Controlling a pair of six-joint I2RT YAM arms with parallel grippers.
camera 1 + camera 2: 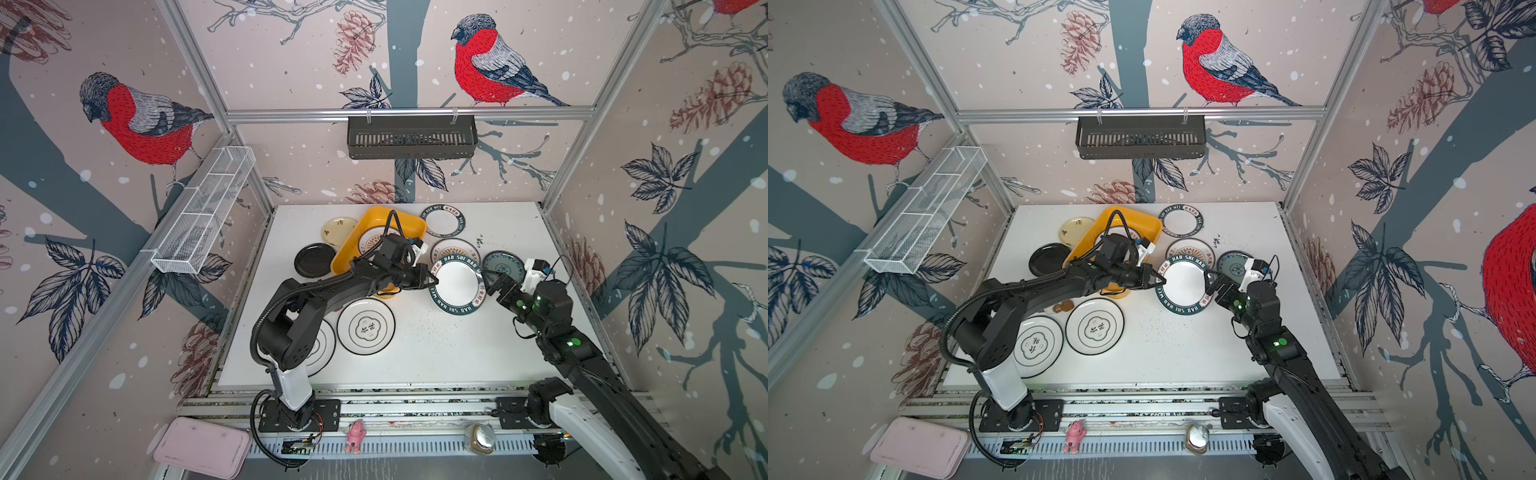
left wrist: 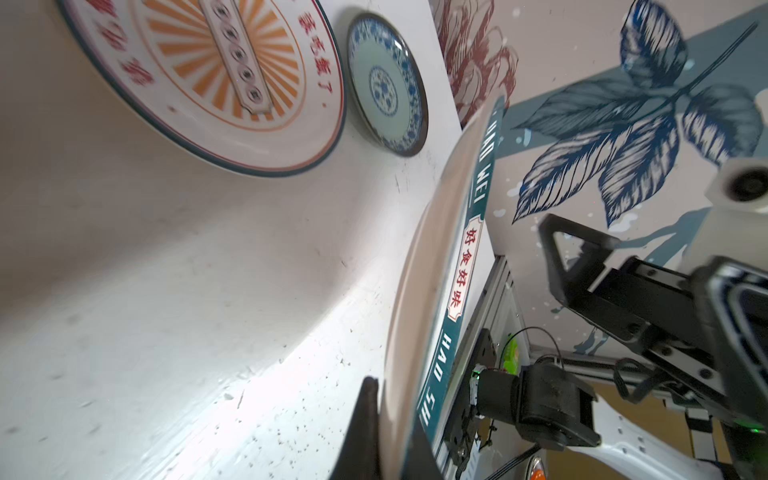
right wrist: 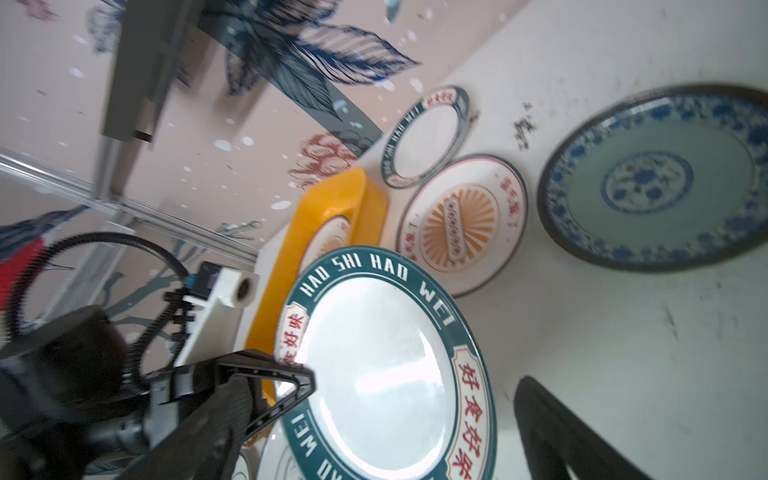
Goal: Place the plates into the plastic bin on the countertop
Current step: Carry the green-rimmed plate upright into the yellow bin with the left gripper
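Teal-banded white plate (image 1: 456,284), yellow-orange bin (image 1: 348,246)

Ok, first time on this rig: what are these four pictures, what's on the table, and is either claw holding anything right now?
Two robot arms, each ending in a two-finger gripper. Two pictures look down from overhead, nearly alike; two come from wrist cameras. On the white countertop lie loose plates and the yellow-orange bin, one plate inside. The left gripper is shut on the rim of the big lettered plate, holding it off the surface. The right gripper stands open at its opposite edge.
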